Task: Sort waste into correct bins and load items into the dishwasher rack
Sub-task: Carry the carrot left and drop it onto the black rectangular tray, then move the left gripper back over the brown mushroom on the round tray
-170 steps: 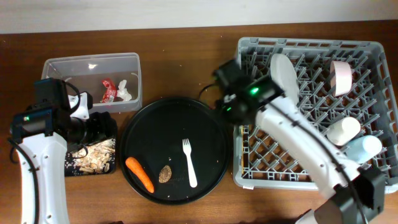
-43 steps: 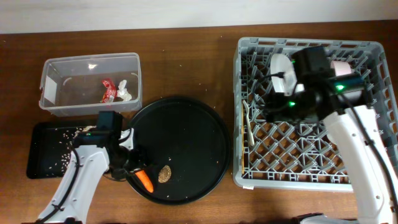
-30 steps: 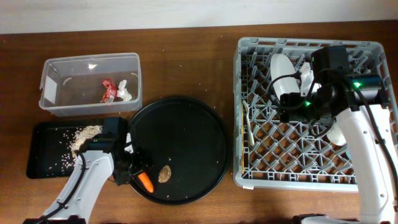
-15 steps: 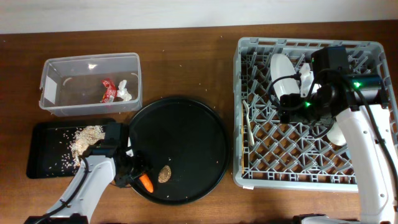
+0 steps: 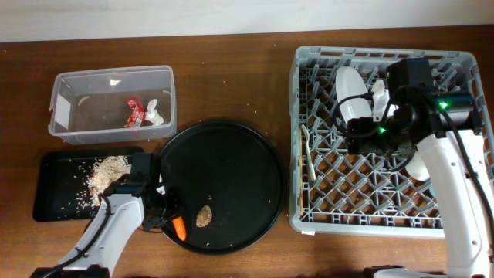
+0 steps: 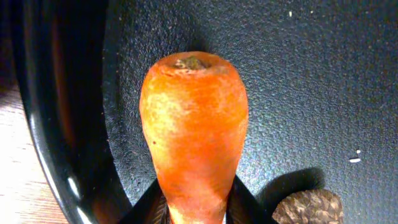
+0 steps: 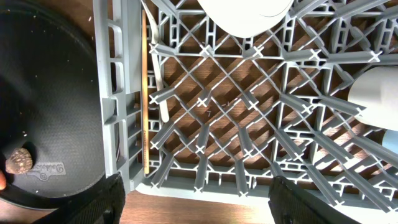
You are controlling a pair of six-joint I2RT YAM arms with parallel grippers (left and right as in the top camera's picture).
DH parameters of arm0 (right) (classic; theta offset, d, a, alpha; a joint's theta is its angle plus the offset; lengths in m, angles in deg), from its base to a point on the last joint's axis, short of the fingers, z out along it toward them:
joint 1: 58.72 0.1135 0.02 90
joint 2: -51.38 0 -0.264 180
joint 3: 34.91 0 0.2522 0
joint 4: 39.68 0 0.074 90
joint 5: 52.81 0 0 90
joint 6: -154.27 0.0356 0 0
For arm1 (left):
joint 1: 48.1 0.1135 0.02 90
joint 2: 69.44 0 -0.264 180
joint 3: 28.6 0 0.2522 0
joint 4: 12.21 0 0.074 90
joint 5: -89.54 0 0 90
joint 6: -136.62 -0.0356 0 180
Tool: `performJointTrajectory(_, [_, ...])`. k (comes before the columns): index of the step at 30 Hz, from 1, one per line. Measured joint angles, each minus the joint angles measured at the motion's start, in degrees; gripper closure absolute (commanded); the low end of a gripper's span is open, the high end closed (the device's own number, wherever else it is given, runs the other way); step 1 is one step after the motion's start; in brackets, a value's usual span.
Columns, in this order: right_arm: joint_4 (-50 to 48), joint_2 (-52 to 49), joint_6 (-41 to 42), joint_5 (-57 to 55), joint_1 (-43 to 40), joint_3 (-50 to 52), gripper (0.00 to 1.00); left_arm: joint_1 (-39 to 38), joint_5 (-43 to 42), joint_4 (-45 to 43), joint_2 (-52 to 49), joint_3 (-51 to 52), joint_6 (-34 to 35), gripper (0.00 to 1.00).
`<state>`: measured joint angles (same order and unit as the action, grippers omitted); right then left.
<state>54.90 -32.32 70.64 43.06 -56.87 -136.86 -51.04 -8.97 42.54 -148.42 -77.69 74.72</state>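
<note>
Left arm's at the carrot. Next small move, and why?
Probably lift straight up. The left gripper has its fingers against both sides of the carrot, which lies on the round black tray; raising it clears the rim before heading to the shallow black tray.

The worktop is brown wood with a visible grain and a faint sheen. The round tray is black, with a finely pebbled face. Its rim is glossy and reflecting at nine o'clock in the left wrist view. The carrot has matt orange skin, faintly fibrous, with a rough cut end. The pit is brown and coarse. The rack is smooth, matt grey plastic. The chopstick is pale bare wood, and the dish is white and smooth. The tub is clear glossy plastic, holding a shiny red crinkled wrapper and soft white tissue. The shallow tray is matt black, with pale grainy scraps on it.
</note>
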Motion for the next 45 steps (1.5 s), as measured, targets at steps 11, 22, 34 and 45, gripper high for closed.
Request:
performJointTrajectory(11, [0.2, 0.0, -0.2, 0.0, 0.0, 0.0, 0.23, 0.2, 0.3, 5.4, -0.1, -12.8, -0.2, 0.94])
performJointTrajectory(22, [0.9, 0.0, -0.2, -1.6, 0.0, 0.0, 0.23, 21.2, 4.3, 7.8, -0.1, -21.9, -2.8, 0.99])
performJointTrajectory(34, [1.8, 0.0, -0.2, -1.6, 0.0, 0.0, 0.22, 35.5, 13.5, 1.0, -4.9, -21.9, -3.0, 0.99])
performJointTrajectory(45, [2.4, 0.0, -0.2, -1.6, 0.0, 0.0, 0.23, 35.5, 15.7, -3.6, -18.8, -21.9, -3.0, 0.80])
